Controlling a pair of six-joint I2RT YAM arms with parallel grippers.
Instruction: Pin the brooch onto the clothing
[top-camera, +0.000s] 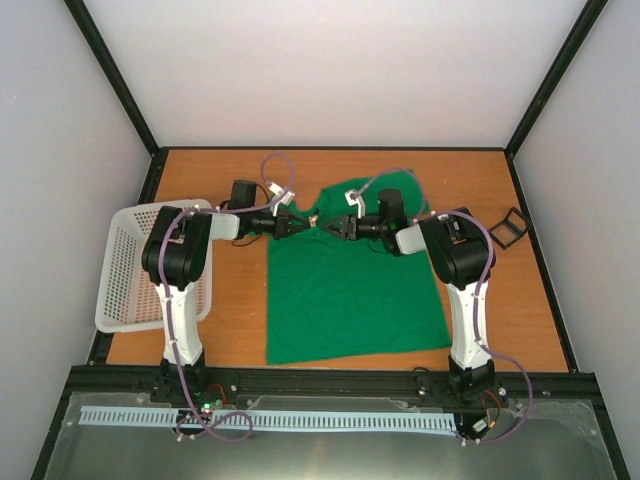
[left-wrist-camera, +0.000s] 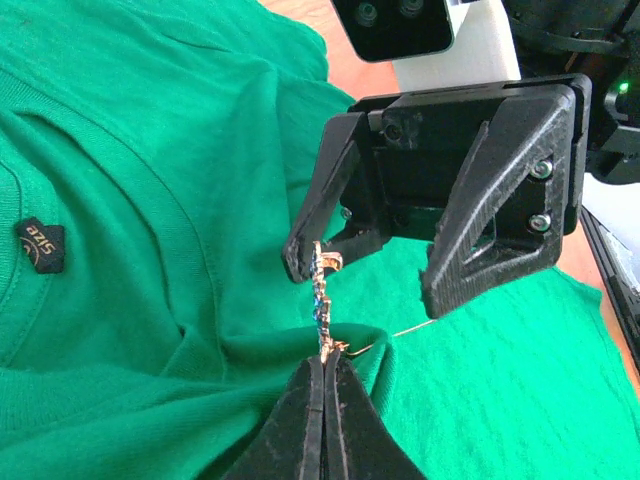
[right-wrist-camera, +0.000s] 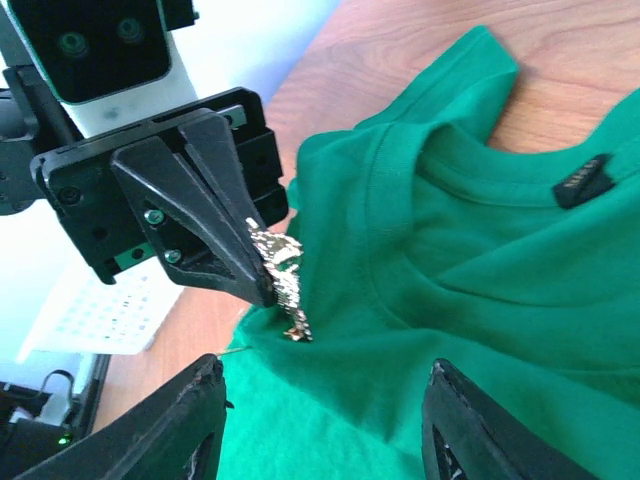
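The green T-shirt (top-camera: 350, 290) lies flat on the table, collar at the far side. My left gripper (top-camera: 300, 225) is shut on the small golden brooch (left-wrist-camera: 320, 295) and holds it on edge at a raised fold of the shirt (left-wrist-camera: 150, 250) just below the collar. A thin pin wire (left-wrist-camera: 410, 328) sticks out of the fold to the right. My right gripper (top-camera: 335, 228) faces the left one, open; neither fingertip (left-wrist-camera: 300, 262) touches the brooch. In the right wrist view the brooch (right-wrist-camera: 280, 270) sits at the left gripper's tip (right-wrist-camera: 262, 290), above my open right gripper (right-wrist-camera: 325, 400).
A white mesh basket (top-camera: 135, 265) stands at the left edge of the table. A small black square frame-like box (top-camera: 508, 228) lies at the right. The shirt's size label (left-wrist-camera: 40, 245) shows inside the collar. Both arms stretch inward over the shirt's upper part.
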